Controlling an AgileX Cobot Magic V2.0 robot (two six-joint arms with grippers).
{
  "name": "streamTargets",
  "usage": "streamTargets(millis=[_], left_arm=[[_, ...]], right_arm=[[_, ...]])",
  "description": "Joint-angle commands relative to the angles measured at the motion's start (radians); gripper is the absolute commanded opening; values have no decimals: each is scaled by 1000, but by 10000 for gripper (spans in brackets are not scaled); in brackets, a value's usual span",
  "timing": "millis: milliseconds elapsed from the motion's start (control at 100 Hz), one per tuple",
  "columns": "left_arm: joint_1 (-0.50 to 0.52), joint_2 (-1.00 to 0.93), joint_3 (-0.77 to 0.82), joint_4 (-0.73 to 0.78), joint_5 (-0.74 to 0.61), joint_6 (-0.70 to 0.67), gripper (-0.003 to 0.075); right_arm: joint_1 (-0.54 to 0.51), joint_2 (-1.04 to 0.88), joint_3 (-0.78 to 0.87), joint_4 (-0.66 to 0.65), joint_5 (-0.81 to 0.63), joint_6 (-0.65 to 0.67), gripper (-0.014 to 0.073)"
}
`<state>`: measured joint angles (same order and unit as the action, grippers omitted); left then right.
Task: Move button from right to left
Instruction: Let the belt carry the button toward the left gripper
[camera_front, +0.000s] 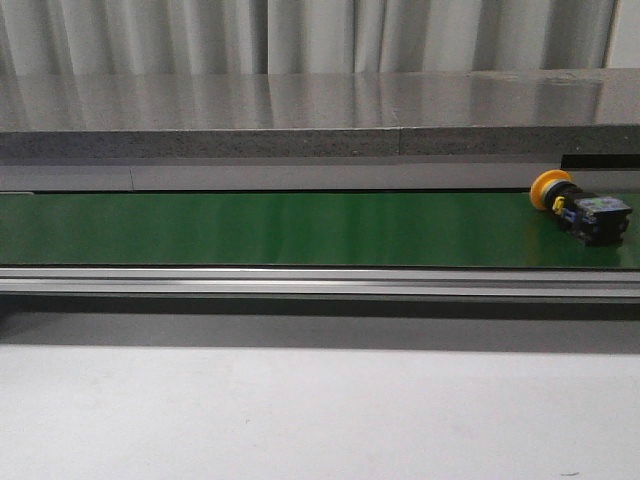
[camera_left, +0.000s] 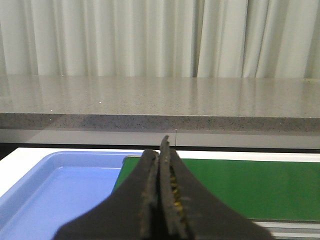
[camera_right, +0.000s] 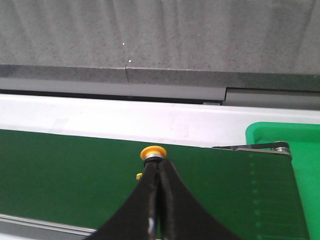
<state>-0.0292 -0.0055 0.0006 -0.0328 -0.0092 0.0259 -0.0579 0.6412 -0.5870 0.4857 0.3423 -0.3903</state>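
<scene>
Front view: the button (camera_front: 580, 205), a small push-button with a round yellow mushroom head and a dark blocky body bearing small blue marks, lies on its side at the far right end of the long green conveyor belt (camera_front: 280, 228). Its head points left and toward the back, and its body nearly reaches the picture's right edge. Neither arm appears in this view. A speckled grey stone counter (camera_front: 300, 105) runs behind the belt, with pale curtains (camera_front: 300, 35) beyond it.

Right wrist view: the right gripper (camera_right: 158, 172), with dark fingers, is clenched with its tips pressed together and nothing between them. It hides most of the button (camera_right: 153, 151); only the yellow head and a small yellow fleck of the body show past the tips. Whether the tips touch the button cannot be told. A bright green tray (camera_right: 285, 132), cut off by the frame, adjoins the belt end.

Left wrist view: the left gripper (camera_left: 160, 150) is likewise clenched and empty. Beyond it a light blue tray (camera_left: 60, 180), partly cut off and partly hidden by the fingers, sits just beside the belt's end.
</scene>
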Motion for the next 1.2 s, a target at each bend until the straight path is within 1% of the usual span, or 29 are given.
streamTargets(millis=[0, 140, 310, 610, 780, 930, 1190], left_arm=[[3, -31, 43, -2, -81, -8, -20], [3, -31, 43, -2, -81, -8, -20], [3, -31, 43, -2, -81, -8, -20], [3, -31, 43, -2, -81, -8, -20], [3, -31, 43, -2, -81, -8, -20], [3, -31, 43, -2, -81, -8, -20], [3, -31, 43, -2, -81, -8, -20]], right_arm=[[1, -78, 36, 5, -130, -9, -59], [1, -210, 144, -10, -180, -9, -59], [1, -362, 244, -43, -194, -9, -59], [1, -540, 322, -43, -194, -9, -59], [1, -606, 358, -42, -192, -9, -59], [1, -622, 403, -42, -213, -9, -59], [1, -622, 489, -42, -355, -9, -59]])
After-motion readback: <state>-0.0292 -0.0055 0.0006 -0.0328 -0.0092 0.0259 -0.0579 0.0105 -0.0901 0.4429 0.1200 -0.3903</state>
